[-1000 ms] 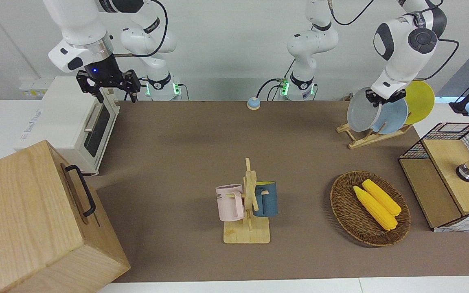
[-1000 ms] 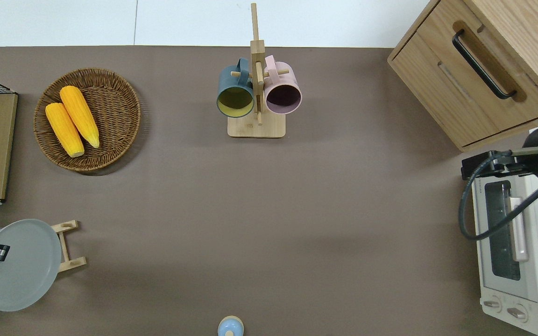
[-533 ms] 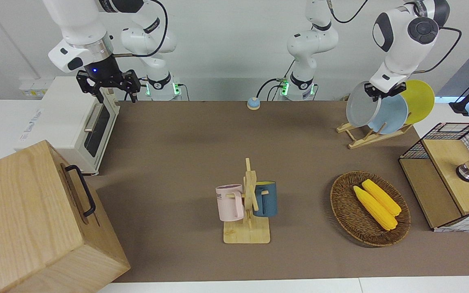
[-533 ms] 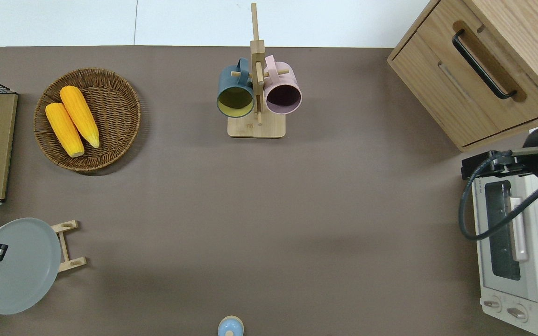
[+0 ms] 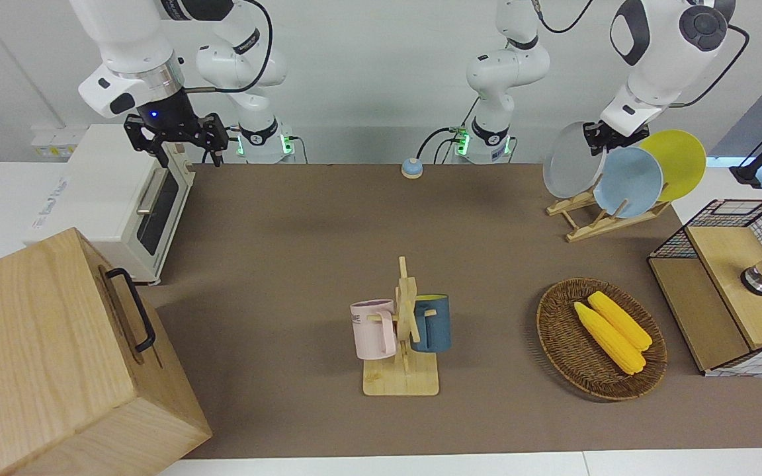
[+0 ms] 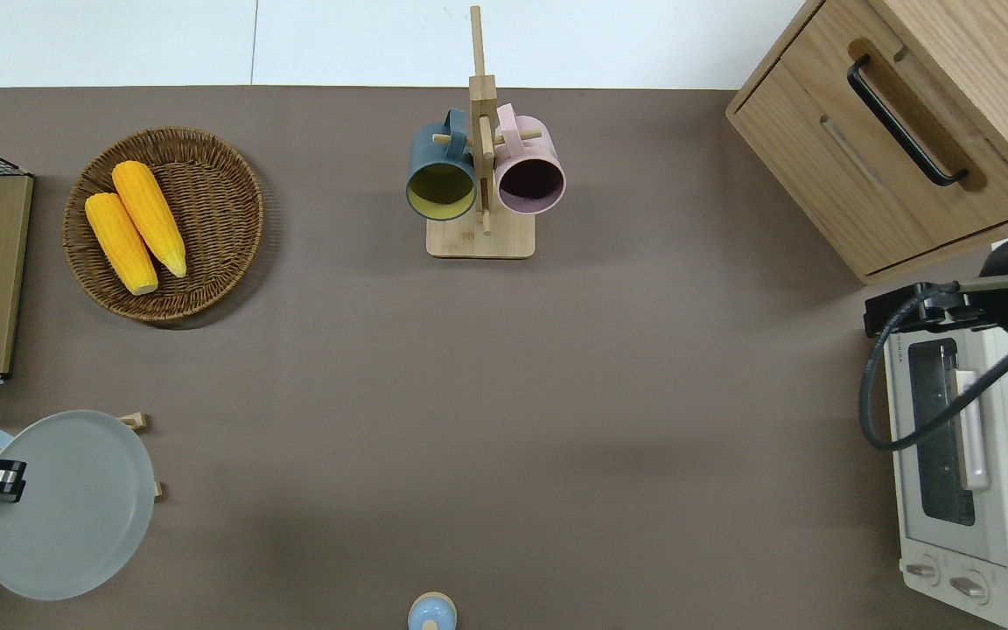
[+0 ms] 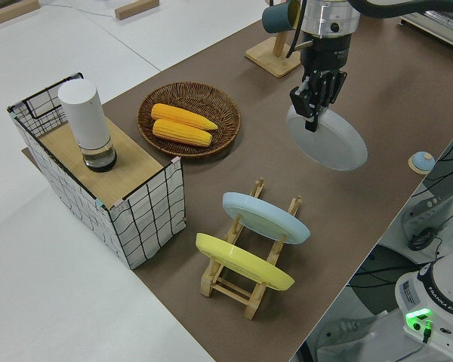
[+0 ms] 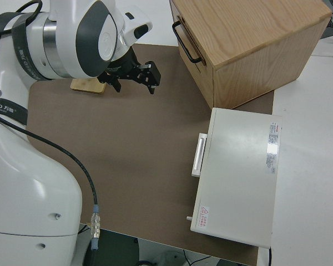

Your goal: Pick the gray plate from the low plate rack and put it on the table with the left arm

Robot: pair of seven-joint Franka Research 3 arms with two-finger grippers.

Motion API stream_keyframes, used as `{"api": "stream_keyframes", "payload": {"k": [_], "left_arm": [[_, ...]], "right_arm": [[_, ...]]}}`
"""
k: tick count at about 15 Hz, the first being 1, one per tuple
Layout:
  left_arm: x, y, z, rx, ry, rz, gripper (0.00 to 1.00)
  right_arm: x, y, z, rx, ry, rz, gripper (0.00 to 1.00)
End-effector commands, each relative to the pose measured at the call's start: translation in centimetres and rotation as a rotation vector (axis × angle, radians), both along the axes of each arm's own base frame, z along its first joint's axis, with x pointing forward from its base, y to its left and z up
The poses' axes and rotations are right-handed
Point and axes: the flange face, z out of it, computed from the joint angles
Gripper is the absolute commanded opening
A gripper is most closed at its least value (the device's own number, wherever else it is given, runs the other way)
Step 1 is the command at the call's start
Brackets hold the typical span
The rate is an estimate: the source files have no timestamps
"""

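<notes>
My left gripper (image 5: 598,137) is shut on the rim of the gray plate (image 5: 569,160) and holds it tilted in the air. The overhead view shows the gray plate (image 6: 66,505) over the end of the low plate rack (image 5: 596,221) that faces the table's middle, hiding most of it. In the left side view the gray plate (image 7: 328,139) hangs from the left gripper (image 7: 311,113), clear of the low plate rack (image 7: 241,283). A light blue plate (image 5: 629,183) and a yellow plate (image 5: 678,155) lean in the rack. My right gripper (image 5: 176,135) is parked and open.
On the brown table (image 5: 288,231) stand a wicker basket (image 5: 553,330) with two corn cobs, a mug stand (image 5: 402,370) with two mugs, a wooden cabinet (image 5: 57,357), a toaster oven (image 5: 116,198), a wire-sided box (image 5: 738,291) and a small blue bell (image 5: 411,168).
The left gripper has lifted the gray plate up out of the low plate rack and carried it toward the table's middle. The right arm has not moved.
</notes>
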Motion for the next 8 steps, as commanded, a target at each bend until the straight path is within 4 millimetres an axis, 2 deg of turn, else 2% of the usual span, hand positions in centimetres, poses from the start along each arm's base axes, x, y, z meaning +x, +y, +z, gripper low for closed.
{"api": "stream_keyframes", "payload": {"k": [1, 4, 8], "left_arm": [[-0.7, -0.1, 0.4, -0.126, 0.016, 0.066, 0.00], [-0.6, -0.9, -0.5, -0.183, 0.033, 0.090, 0.00], [-0.6, -2.0, -2.7, -0.288, 0.057, 0.120, 0.00]], "right_arm": [[0.0, 0.1, 0.3, 0.003, -0.005, -0.003, 0.983], [0.0, 0.1, 0.3, 0.003, -0.005, -0.003, 0.983], [0.0, 0.1, 0.3, 0.003, -0.005, -0.003, 0.983]]}}
